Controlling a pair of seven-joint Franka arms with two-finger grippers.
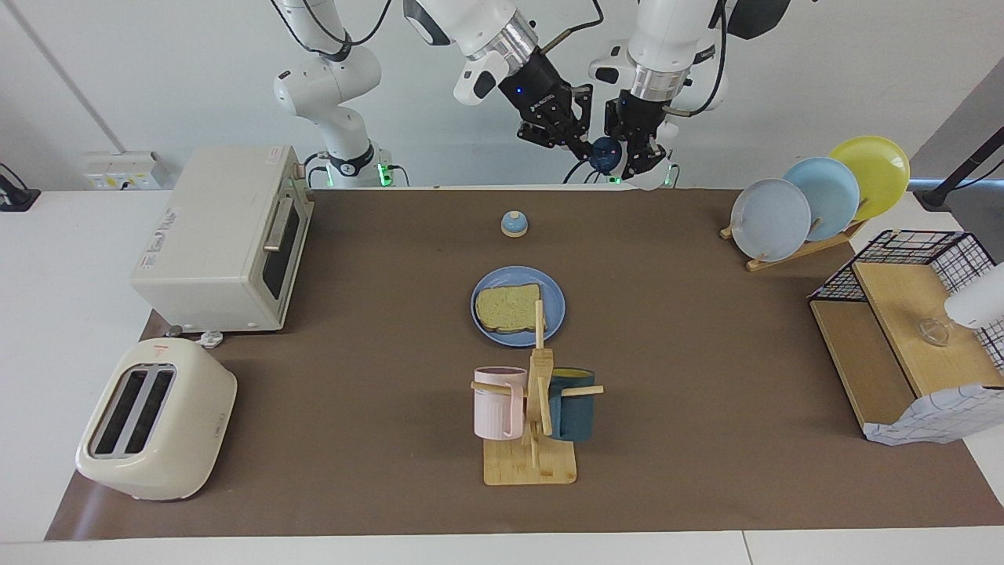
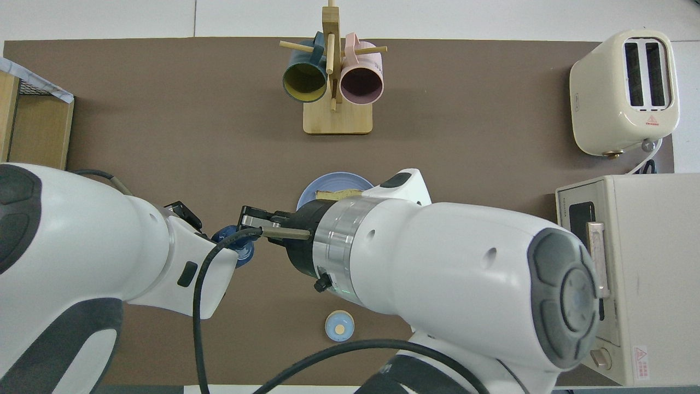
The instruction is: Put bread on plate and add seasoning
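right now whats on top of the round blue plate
One slice of toast with a brown crust lies on the round blue plate. Overhead, the right arm covers most of both.

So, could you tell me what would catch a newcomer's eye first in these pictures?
Probably the two arms raised together at the robots' end of the table, the left end effector and the right end effector meeting around the seasoning with its dark blue cap. Below them, mid-table, the bread already lies on the plate. Farther from the robots, a mug tree carries a pink and a dark teal mug.
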